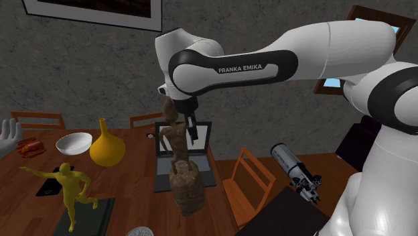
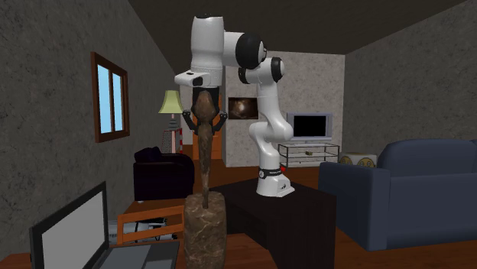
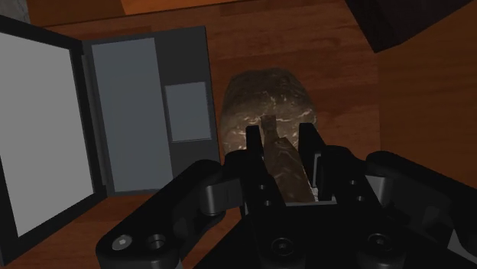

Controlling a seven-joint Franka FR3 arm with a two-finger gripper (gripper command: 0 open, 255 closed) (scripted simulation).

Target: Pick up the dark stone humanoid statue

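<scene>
Gripper [image 3: 281, 145] is around, but not clamped on, the dark brown rough-stone humanoid statue [image 3: 264, 103]. In your wrist view the 2 black fingers [image 3: 309, 141] are on both sides of its upper body, with a gap at the right finger.

Where the statue sits:
- Shoulder view: the statue [image 1: 186, 188] is under the white arm, head up by the wrist. Its thick cylindrical base is low, in front of the open grey laptop [image 1: 184, 164].
- Second exterior view: the statue [image 2: 205, 222] runs near vertical below the gripper [image 2: 204, 126]. Its base is beside the laptop [image 2: 76, 229].
- Wrist view: the base is over the brown wooden table [image 3: 344, 115], just beside the laptop's keyboard half [image 3: 145, 115].
- You can't tell from these views whether the base touches the table or is off it.

Other items on the table [image 1: 134, 188], all toward the shoulder view's left and well apart from the statue:
- 1 yellow humanoid figure [image 1: 72, 188] on a dark slab
- 1 orange-yellow round vase with a narrow neck [image 1: 107, 146]
- 1 white bowl [image 1: 74, 143]

An orange wooden chair [image 1: 249, 181] stands at the table edge on the shoulder view's right.
</scene>
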